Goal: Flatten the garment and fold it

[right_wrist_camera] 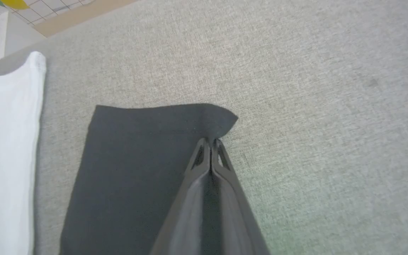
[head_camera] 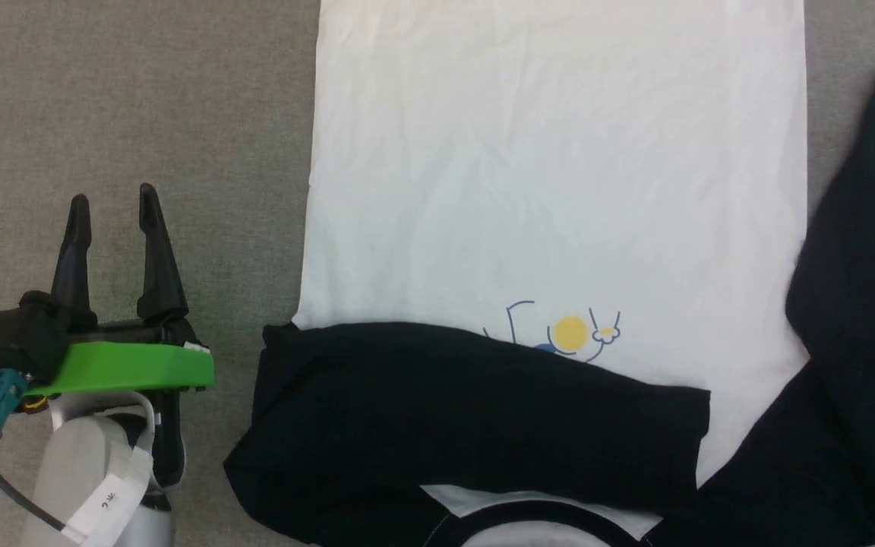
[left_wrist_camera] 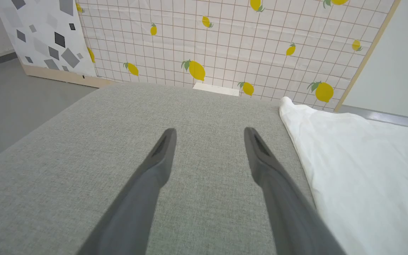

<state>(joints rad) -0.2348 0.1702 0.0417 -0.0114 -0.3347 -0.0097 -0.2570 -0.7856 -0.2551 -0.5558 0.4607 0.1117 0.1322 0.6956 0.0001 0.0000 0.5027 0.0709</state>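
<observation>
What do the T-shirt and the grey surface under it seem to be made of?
T-shirt: a thin, soft knit, probably cotton, with a matte finish. It lies limp and shows fine creases, and the black sleeve drapes in folds.
Grey surface: a woven, upholstery-like cloth, also matte. The left wrist view shows a fine crosshatch weave with light and dark flecks. The fibre cannot be told.

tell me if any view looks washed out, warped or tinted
Head view: the garment blows out white, creases barely reading, and its black sleeves go flat dark. Left wrist view: wide-angle stretch on the left hand, lemon wall grid lines fan out. Right wrist view: faint green cast on the grey surface beside the right hand.
</observation>
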